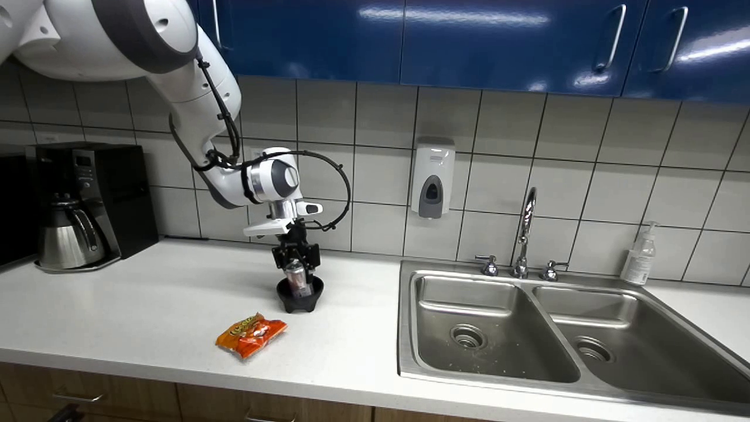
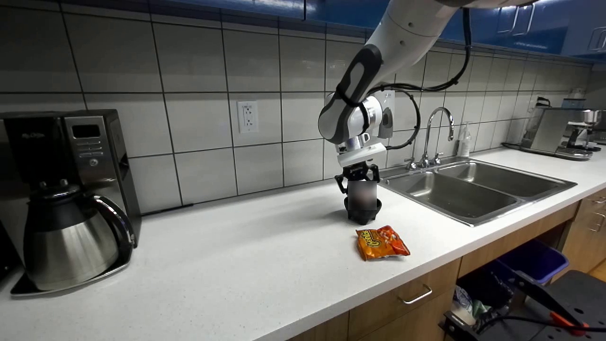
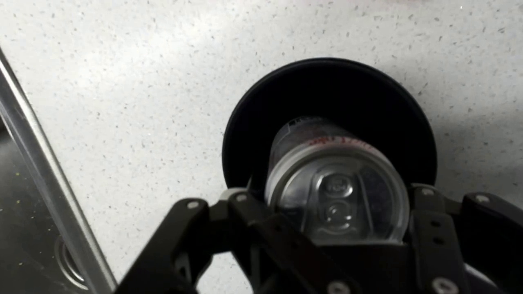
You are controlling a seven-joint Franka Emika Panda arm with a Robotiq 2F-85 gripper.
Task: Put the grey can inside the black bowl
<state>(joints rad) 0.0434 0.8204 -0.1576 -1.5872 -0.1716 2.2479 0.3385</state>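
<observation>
One tiled wall (image 1: 384,228) is fronted by a long white counter (image 1: 146,310), over which a white arm (image 1: 193,105) is bent downward; a steel double sink (image 1: 558,328) is let into the counter, and a black-and-steel coffee maker (image 2: 94,170) is placed well apart from it; a white soap dispenser (image 1: 432,176) is fixed to the wall near the sink; between sink and coffee maker the gripper (image 3: 334,195) is pointed down over the black bowl (image 3: 347,90), which is set upright on the counter; in the wrist view the lower part of the bowl's rim is partly covered by the gripper's fingers (image 3: 425,228); the counter in front of the bowl is partly taken up by an orange packet (image 1: 251,334), seen near the bowl but apart from it; the grey can (image 3: 337,180) is clasped near its top between the two fingers, one set against each side; it is tilted, with its lid and pull tab turned up toward the wrist; its lower end is enclosed by the bowl's wall, and whether the bowl's floor is touched cannot be told; in an exterior view the can is blurred.
</observation>
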